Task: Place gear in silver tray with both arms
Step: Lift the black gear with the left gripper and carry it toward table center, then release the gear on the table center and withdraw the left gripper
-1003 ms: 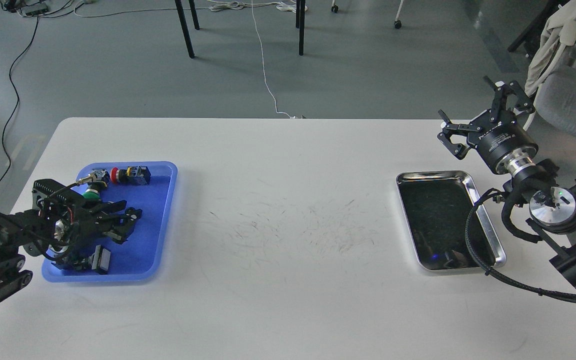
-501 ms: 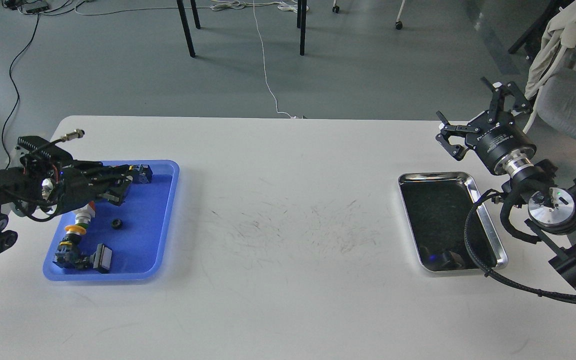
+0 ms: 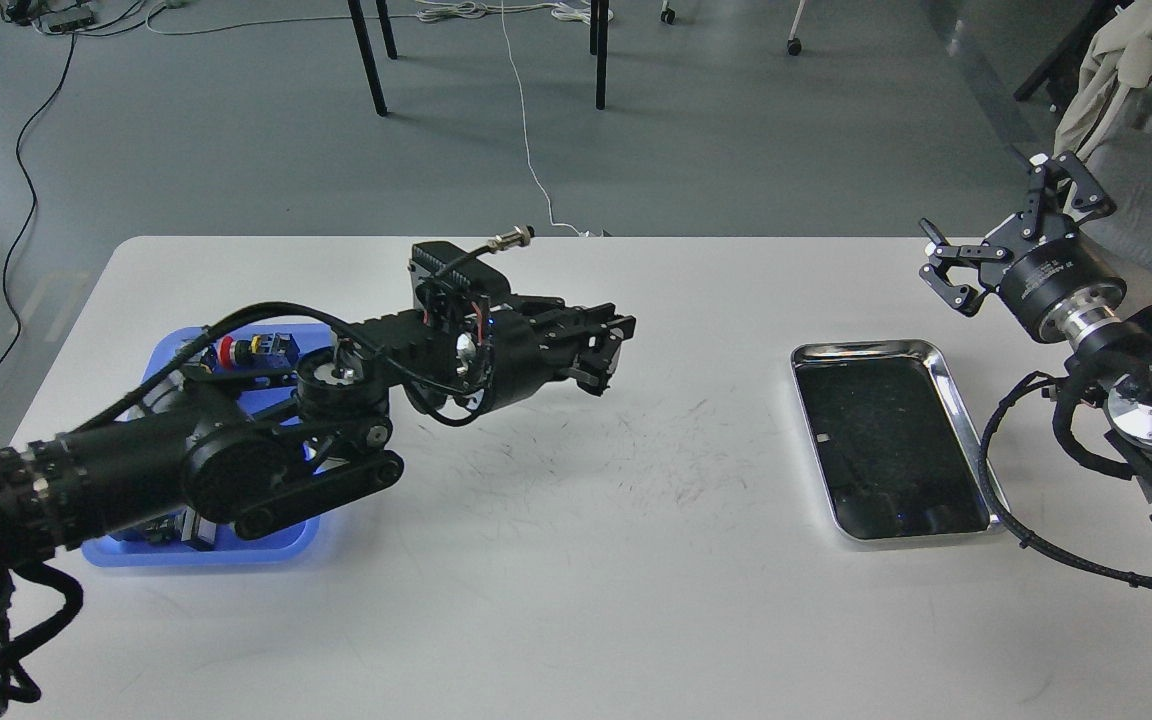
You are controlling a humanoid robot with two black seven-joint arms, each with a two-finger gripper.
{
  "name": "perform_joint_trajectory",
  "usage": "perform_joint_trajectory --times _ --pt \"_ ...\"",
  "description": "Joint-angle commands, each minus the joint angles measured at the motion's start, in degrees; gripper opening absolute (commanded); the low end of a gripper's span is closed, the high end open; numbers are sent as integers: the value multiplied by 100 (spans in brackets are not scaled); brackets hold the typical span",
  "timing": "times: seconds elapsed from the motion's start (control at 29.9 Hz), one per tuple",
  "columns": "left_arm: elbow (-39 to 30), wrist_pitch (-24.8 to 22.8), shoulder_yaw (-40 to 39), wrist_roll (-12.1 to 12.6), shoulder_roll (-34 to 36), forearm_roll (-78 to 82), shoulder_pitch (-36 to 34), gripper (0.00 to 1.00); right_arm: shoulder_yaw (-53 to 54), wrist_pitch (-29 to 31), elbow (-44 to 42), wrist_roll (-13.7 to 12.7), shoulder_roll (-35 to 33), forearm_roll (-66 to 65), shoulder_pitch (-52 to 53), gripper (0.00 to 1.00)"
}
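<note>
The silver tray (image 3: 868, 349) lies on the right of the white table, its dark bottom bare. My left arm reaches from the lower left across the blue tray (image 3: 236, 553) to the table's middle. Its gripper (image 3: 604, 352) hangs above the table, left of the silver tray. Its dark fingers lie close together, and I cannot tell whether anything is between them. No gear shows; my left arm hides most of the blue tray. My right gripper (image 3: 1004, 228) is open and empty, above the table's far right edge beyond the silver tray.
A red-capped push button (image 3: 229, 349) and other switch parts show at the blue tray's far end. My right arm's black cable (image 3: 988, 470) runs along the silver tray's right rim. A chair with cloth (image 3: 1126, 60) stands at the far right.
My left arm has swung from over the blue tray to the table's middle, now covering the small black gear seen in that tray. My right gripper has shifted right and slightly up.
</note>
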Motion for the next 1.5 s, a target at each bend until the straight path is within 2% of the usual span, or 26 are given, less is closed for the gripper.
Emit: perform_joint_trajectory --times 0.0,0.27,0.53,0.8,0.87,0.94,1.0,1.07,1.1,1.3,1.44,1.47 --pt "1075 256 15 -113 -928 8 149 8 -316 -47 -137 -79 -37 -397 163 99" --pt "1577 380 -2 -113 -928 175 580 8 -985 -73 -225 -79 -160 -469 471 99" --pt "1499 433 -46 -104 -928 447 1019 9 -1021 -99 -173 -79 -160 -477 471 99" --pt "1270 520 -55 -113 -928 447 1248 14 -1029 -55 231 -123 -397 -512 488 99" --pt "1252 547 -55 -113 -928 439 1283 22 -1029 -55 284 -123 -397 -635 506 99" --pt "1200 617 -55 -131 -928 439 1310 48 -1021 -55 372 -149 -397 -872 541 99" --pt "1156 696 -72 -131 -928 412 1354 63 -1029 -55 486 -271 -406 -1118 620 99" --pt "1059 758 -212 -140 -928 342 1371 93 -1029 -55 574 -465 -414 -1312 690 99" --pt "1016 775 -352 -140 -928 298 1424 97 -1029 -55 592 -552 -414 -1417 752 99" --pt "717 784 -1625 -140 -928 -140 1503 98 -1256 -20 671 -1001 -423 -2225 1480 99" --pt "374 784 -2426 -104 -902 -860 1442 98 -2502 -12 680 -1046 -397 -2464 2499 99" --pt "260 784 -2611 -87 -615 -1149 1433 98 -2967 -12 723 -1054 -345 -2481 2780 99"
